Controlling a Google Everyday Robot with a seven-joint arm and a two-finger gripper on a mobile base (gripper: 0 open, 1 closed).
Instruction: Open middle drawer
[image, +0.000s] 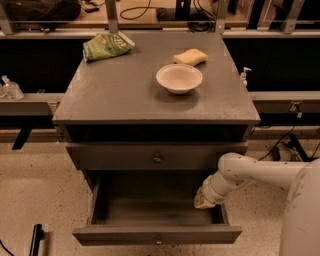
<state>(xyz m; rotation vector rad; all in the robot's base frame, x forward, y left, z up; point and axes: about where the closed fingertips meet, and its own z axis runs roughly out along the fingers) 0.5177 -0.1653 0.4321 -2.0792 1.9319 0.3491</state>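
Note:
The middle drawer is the wide grey one pulled far out below the upper drawer, and its inside shows nothing in it. A small round knob sits at the centre of its flat front. My gripper hangs at the end of the white arm, which comes in from the right. It is inside the drawer's right end, close to the right wall and behind the front panel. The upper grey drawer, with its own knob, is nearly closed under the top.
On the cabinet top stand a white bowl, a yellow sponge and a green chip bag. A bottle stands at the right behind the cabinet. A black bar lies on the speckled floor at lower left.

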